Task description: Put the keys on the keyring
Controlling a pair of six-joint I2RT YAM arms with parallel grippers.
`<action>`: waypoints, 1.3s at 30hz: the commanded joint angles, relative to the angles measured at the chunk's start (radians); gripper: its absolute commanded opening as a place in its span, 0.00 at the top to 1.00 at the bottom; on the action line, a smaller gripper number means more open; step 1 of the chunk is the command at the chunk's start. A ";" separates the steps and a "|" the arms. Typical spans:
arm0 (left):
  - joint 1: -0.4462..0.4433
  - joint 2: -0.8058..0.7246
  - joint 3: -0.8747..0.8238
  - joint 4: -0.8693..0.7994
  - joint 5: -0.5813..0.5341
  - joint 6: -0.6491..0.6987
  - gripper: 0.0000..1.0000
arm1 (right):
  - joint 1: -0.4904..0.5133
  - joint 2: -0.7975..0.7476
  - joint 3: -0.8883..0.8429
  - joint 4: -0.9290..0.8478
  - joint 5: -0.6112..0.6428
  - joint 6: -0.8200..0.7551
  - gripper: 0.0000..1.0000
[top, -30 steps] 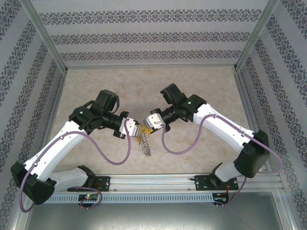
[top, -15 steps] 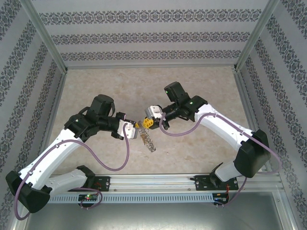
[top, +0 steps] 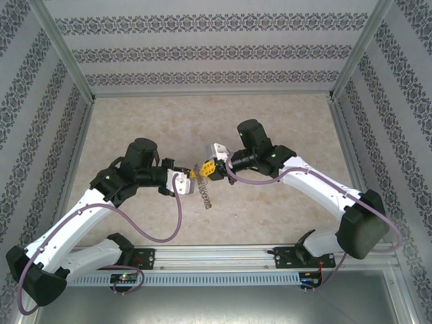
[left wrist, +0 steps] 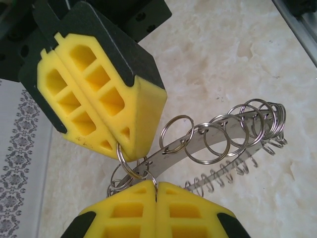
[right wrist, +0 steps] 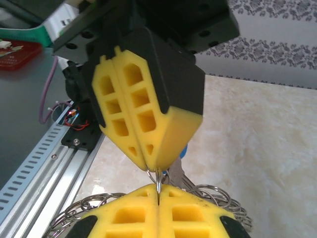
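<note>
The keyring [left wrist: 213,141] [top: 204,192], a grey metal band fringed with many wire loops, hangs in the air between my two grippers. My left gripper [left wrist: 157,187] is shut on one small loop at the band's end. My right gripper [right wrist: 158,191] is shut on another loop right beside it. The two sets of yellow fingertips nearly touch, left gripper [top: 189,179] facing right gripper [top: 209,168]. Behind the left gripper's pads [right wrist: 148,124] in the right wrist view, a blue key head [right wrist: 184,153] peeks out with a bit of metal blade below it. The rest of the keys is hidden.
The beige marble-patterned tabletop [top: 202,121] lies below the grippers. Patterned walls with a metal frame [top: 64,54] close in the back and sides. An aluminium rail [top: 216,255] carrying the arm bases runs along the near edge.
Both arms have shifted pose while keeping their grip. The right gripper has turned and moved slightly up, and the hanging part of the keyring has swung and lifted with it.
</note>
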 commanded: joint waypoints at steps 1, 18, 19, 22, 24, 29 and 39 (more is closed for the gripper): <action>-0.008 -0.009 0.014 -0.020 -0.014 -0.016 1.00 | 0.019 -0.016 0.027 0.033 0.051 0.080 1.00; -0.009 0.025 0.092 -0.094 -0.182 0.252 1.00 | 0.070 0.146 0.254 -0.398 0.008 -0.020 1.00; -0.009 0.025 0.092 -0.089 -0.196 0.267 1.00 | 0.070 0.151 0.255 -0.403 0.009 -0.016 1.00; -0.009 0.016 0.084 -0.060 -0.218 0.300 1.00 | 0.069 0.162 0.264 -0.417 0.015 -0.001 1.00; -0.009 0.012 0.085 -0.054 -0.225 0.329 1.00 | 0.070 0.173 0.276 -0.438 0.020 -0.001 1.00; -0.011 0.021 0.096 -0.047 -0.208 0.352 1.00 | 0.071 0.201 0.308 -0.473 0.013 0.002 1.00; -0.043 0.024 0.079 0.102 -0.120 0.326 1.00 | 0.058 0.152 0.261 -0.351 0.023 0.008 0.85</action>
